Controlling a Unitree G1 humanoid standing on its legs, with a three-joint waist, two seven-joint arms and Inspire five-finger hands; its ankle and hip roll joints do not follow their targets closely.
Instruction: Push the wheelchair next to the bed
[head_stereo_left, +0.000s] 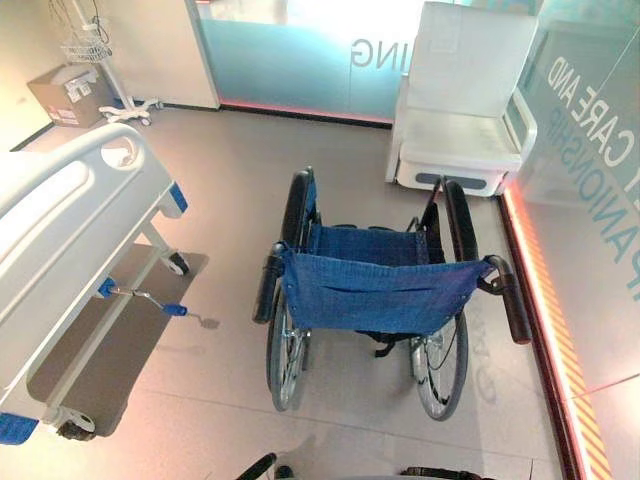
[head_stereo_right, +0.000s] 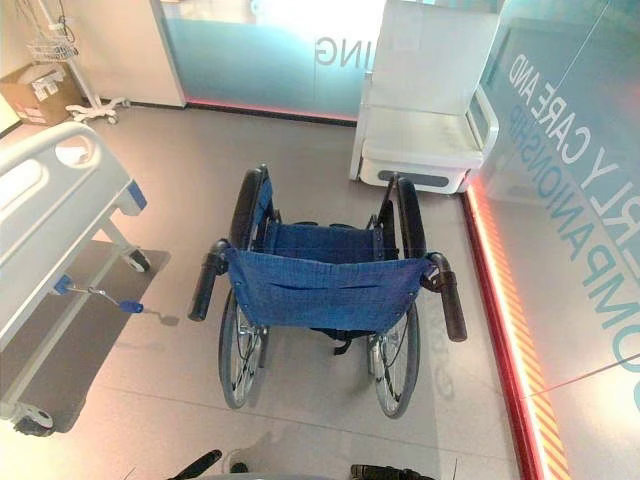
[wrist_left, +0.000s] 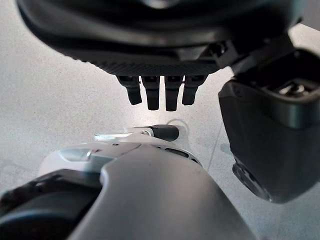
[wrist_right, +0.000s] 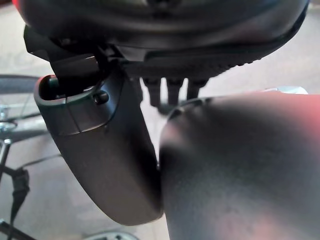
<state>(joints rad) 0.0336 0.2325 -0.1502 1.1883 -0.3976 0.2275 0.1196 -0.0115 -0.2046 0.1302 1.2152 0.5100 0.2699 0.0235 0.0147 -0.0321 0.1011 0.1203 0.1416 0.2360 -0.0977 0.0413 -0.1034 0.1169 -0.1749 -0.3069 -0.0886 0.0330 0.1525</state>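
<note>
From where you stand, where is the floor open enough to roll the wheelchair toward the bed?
Open floor lies between the wheelchair and the bed, running on up to the glass partition. It is tight on the wheelchair's right, where the lit wall strip runs close, and ahead, where the white armchair stands. The bed's crank handle juts into the gap.

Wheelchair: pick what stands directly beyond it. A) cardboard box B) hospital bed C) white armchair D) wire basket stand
C: the white armchair stands past the wheelchair, against the glass wall; the hospital bed is off to the left.
</note>
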